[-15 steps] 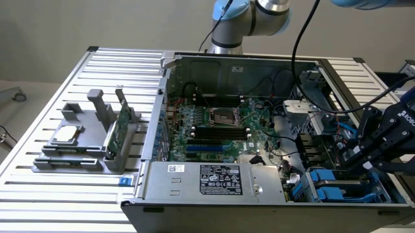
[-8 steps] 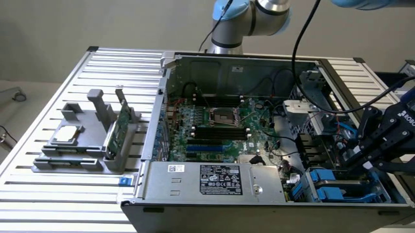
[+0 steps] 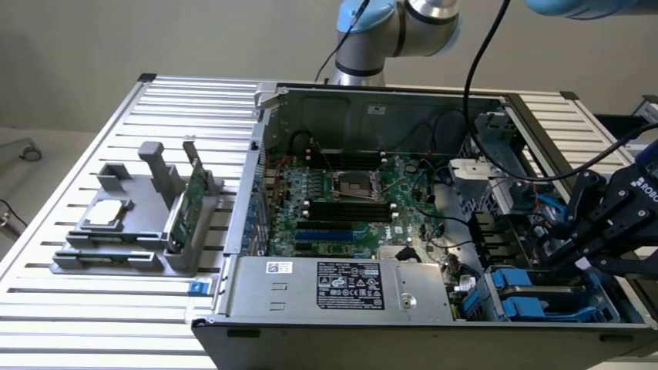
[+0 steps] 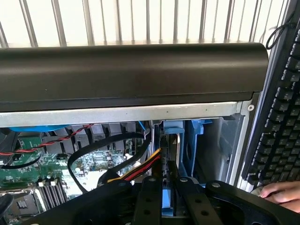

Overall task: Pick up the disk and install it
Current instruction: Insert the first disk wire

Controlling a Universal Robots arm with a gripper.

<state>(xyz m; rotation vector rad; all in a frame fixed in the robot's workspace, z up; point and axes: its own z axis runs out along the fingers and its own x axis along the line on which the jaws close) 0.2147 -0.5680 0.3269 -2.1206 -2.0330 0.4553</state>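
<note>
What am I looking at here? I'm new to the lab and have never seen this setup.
A robot arm works over an opened computer case on a slatted metal table. One picture is taken from a camera off the arm; the other from a camera on its wrist, looking down past its gripper. The black fingers are nearly together around the disk, a drive in a blue carrier, held on edge at the drive bays. On the table, a grey stand holds a small square chip and a green circuit card. A person's hand rests near a keyboard.

tool (image 3: 578, 258) above blue disk (image 3: 535, 291), open computer case (image 3: 411, 327)
</note>
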